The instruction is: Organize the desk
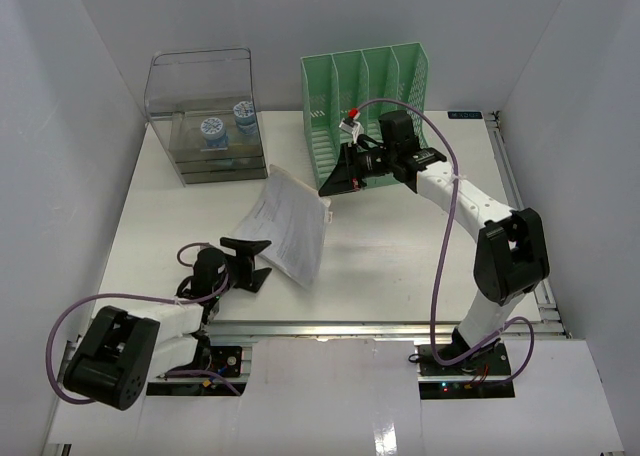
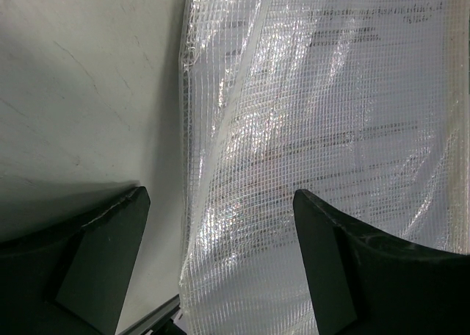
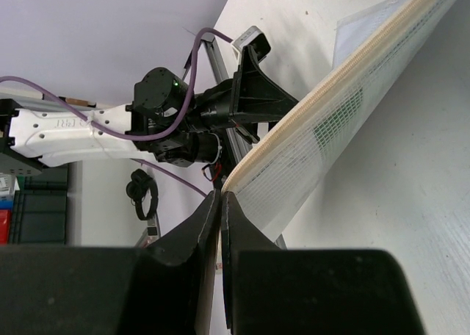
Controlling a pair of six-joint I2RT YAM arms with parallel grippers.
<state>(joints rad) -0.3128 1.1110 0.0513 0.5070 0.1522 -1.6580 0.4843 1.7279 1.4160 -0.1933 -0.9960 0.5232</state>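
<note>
A translucent mesh document pouch (image 1: 285,221) holding printed papers slants across the middle of the white desk (image 1: 400,266). Its far corner is lifted. My right gripper (image 1: 328,189) is shut on that corner; in the right wrist view the jaws (image 3: 220,197) pinch the pouch's thin edge (image 3: 330,122). My left gripper (image 1: 255,261) is open and low at the pouch's near-left edge. In the left wrist view the pouch (image 2: 316,114) fills the right side, its edge lies between the spread fingers (image 2: 220,210), and bare desk (image 2: 81,92) is on the left.
A green slotted file rack (image 1: 365,86) stands at the back centre. A clear plastic drawer box (image 1: 205,116) with blue-capped items inside stands at the back left. A metal rail (image 1: 380,326) runs along the near edge. White walls enclose the desk.
</note>
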